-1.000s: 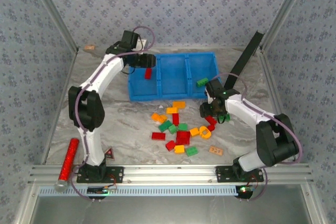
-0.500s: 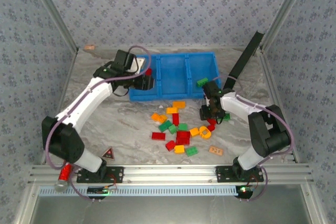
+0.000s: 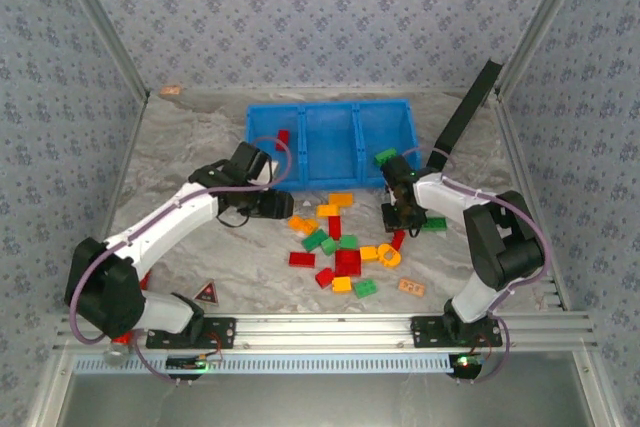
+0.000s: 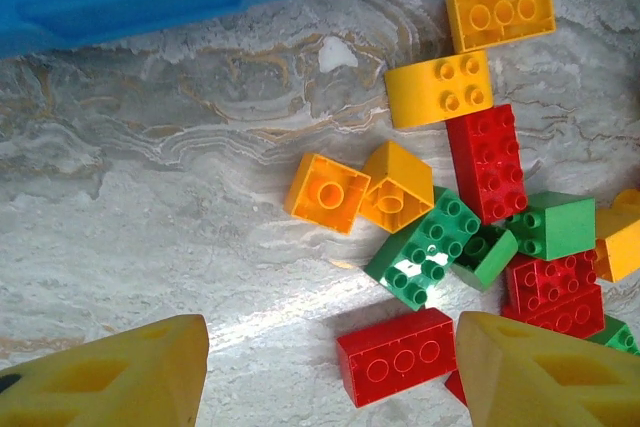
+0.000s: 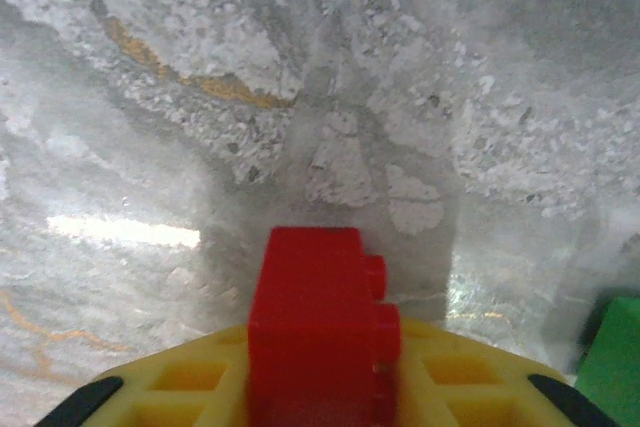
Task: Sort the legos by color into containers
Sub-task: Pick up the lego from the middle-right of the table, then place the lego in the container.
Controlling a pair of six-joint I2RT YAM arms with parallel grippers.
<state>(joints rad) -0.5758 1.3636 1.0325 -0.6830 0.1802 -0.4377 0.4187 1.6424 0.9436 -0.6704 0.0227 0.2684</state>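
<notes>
in right fingers [image 5: 150, 387] — one red lego [image 5: 320, 317], tray [image 3: 330, 147] holds two

The table [image 4: 150, 197] looks like polished grey marble with tan veins, glossy enough to throw white glare, grainy up close. The legos [image 4: 487, 162] are smooth hard plastic with a soft sheen, the red brick [image 5: 318, 297] at lower centre of the right wrist view too. The tray [image 3: 330, 107] is glossy blue plastic. On the left gripper [image 4: 332, 337] the fingers [image 4: 110, 377] are matt yellow plastic, as on the right gripper [image 5: 320, 377]. Along the bottom of the top view runs a ribbed metal rail [image 3: 320, 330]; the walls [image 3: 330, 17] look like matt patterned paper
</notes>
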